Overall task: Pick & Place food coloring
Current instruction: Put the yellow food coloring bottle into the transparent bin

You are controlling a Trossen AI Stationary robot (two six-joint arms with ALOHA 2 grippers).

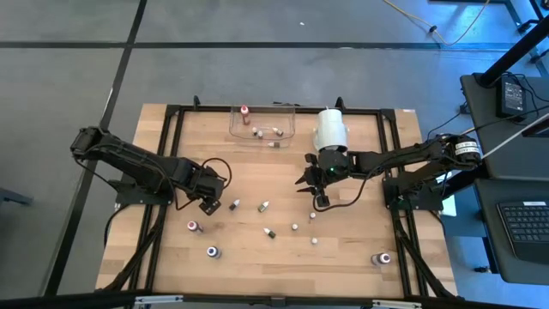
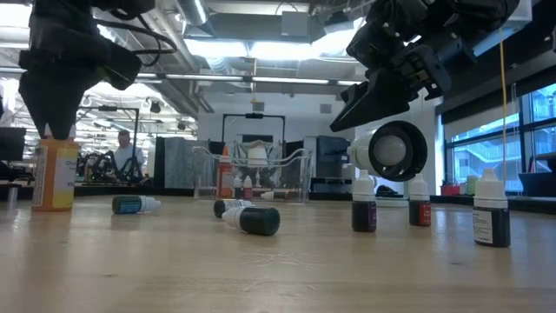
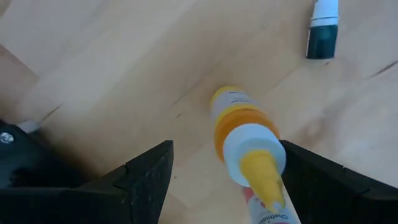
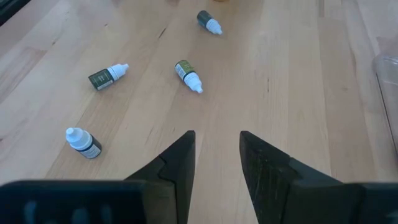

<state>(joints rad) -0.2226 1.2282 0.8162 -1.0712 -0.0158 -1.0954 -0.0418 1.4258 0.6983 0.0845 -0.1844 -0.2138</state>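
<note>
Left hand [image 3: 221,180] is spread wide over the standing orange-capped food coloring bottle [image 3: 245,134], fingers either side of it, not touching yet as far as I can tell; the low view shows that hand hanging just above the same bottle [image 2: 54,174] at the bench's left side. Right hand [image 4: 216,158] hovers mid-bench near the big white cylinder [image 1: 330,129], fingers part-way apart with nothing between them. The rest of the food coloring is scattered: small vials lying on their sides across the middle of the bench [image 1: 257,176], e.g. three dark ones with white tips in the right wrist view [image 4: 188,76], plus a few standing bottles along the near edge [image 1: 212,251]. A red-topped one and a couple of small ones already sit in the clear plastic tray [image 1: 290,120] at the far edge. My read on handling: these are light, rigid plastic, smooth and round, so they'll roll or tip if nudged off-centre and could twist out of a loose pinch. For the orange one, take the body below the cap, not the tapered nozzle, where the pads would slide. Lying vials want a pinch across the barrel, fingers square to the long axis.
</note>
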